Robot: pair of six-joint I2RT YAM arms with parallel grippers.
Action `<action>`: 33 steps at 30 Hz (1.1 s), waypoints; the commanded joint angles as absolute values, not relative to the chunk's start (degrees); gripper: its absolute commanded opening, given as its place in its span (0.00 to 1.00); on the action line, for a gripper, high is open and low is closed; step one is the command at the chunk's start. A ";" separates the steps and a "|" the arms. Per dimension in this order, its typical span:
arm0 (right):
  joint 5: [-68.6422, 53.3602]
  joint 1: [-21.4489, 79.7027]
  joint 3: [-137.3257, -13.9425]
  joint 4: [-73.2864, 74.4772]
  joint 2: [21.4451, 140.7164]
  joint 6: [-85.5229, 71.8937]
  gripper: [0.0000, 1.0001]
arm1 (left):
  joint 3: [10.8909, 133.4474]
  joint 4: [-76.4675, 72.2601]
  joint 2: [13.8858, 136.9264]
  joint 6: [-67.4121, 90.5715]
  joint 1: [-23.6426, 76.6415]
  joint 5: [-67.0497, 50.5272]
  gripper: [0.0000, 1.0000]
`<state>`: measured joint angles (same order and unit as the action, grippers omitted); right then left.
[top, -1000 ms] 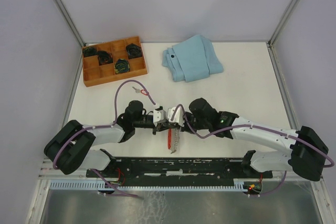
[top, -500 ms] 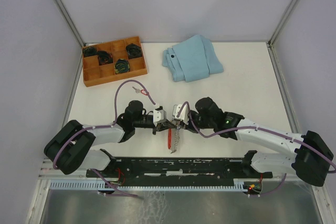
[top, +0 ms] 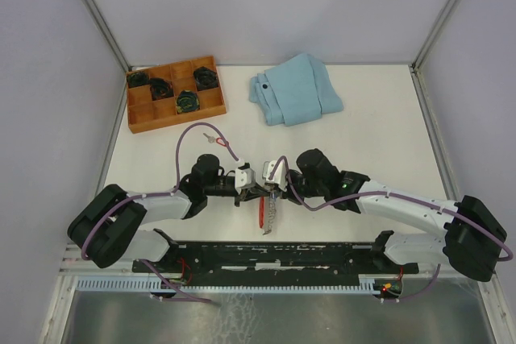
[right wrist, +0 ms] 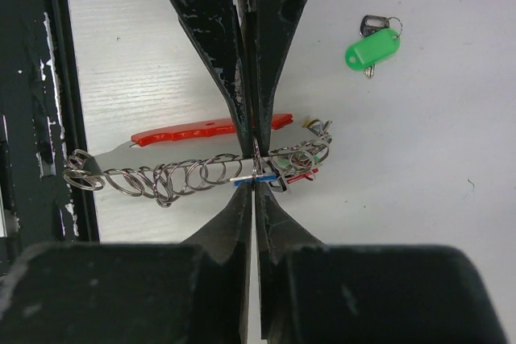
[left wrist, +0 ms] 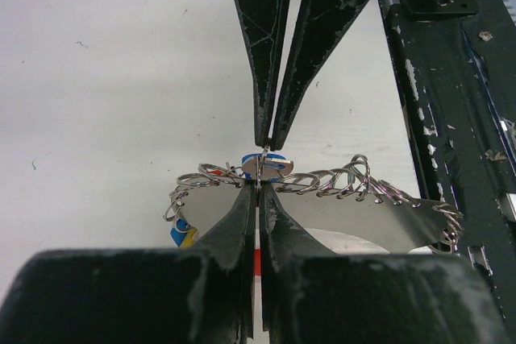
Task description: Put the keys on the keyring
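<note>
Grippers meet tip to tip over the near middle of the table, just ahead of the arm bases. The left gripper is pinched down to a hairline, with a sliver of red showing between its fingers, so it has the keyring clamped. From where I stand, the keyring's red strip runs from both sets of fingers straight toward the arm bases, its wire loops strung along it and bunched up at one end. The right gripper is squeezed just as tight, and the blue key sits right at its tips, nipped against the loops. A green key lies loose on the table, well apart from the keyring. Farther back sit a wooden tray and a folded cloth.
</note>
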<state>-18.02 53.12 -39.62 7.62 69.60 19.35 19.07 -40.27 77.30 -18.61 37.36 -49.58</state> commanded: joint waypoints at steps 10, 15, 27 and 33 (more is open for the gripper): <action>-19.93 52.99 -41.59 4.58 68.96 18.91 0.01 | 20.46 -43.45 76.18 -18.98 37.70 -49.99 0.03; -20.31 52.98 -42.64 4.92 69.21 18.90 0.01 | 21.16 -41.40 76.37 -19.71 38.02 -49.20 0.03; -20.88 53.00 -44.42 6.21 70.70 19.42 0.01 | 22.02 -39.65 76.66 -20.27 38.52 -48.54 0.03; -20.44 52.99 -44.87 6.25 70.66 19.90 0.01 | 22.88 -38.30 77.40 -20.03 38.47 -48.49 0.03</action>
<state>-19.03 53.08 -41.21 8.91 70.81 19.35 20.18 -37.71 77.32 -18.63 38.02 -48.31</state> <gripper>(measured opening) 0.015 0.044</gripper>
